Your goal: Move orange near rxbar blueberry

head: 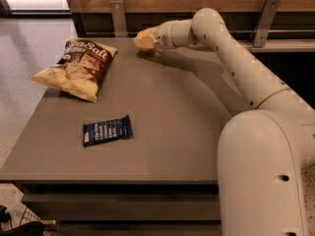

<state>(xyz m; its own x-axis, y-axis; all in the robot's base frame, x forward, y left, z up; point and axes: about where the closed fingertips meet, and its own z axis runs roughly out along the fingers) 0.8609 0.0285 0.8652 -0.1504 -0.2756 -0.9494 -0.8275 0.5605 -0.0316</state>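
Table [182, 132]: chip bag [76, 68], rxbar blueberry [107, 130]; jaws rearward.

The robot's cream-white plastic arm [236, 68] is built of smooth rounded tube segments. A thin tan seam ring joins it to a bulky cream shoulder shell [261, 171] dotted with small dark screw holes. Its pale yellowish hand [145, 39] sits at the far edge of the grey bench [162, 132].

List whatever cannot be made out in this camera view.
All in the camera view:
- the pincer, at the table's far edge: its tip merges with a pale lump, so the orange cannot be told apart.
- the rxbar blueberry: lettering too small to read.
- the robot's body: cut off by the right and bottom edges.
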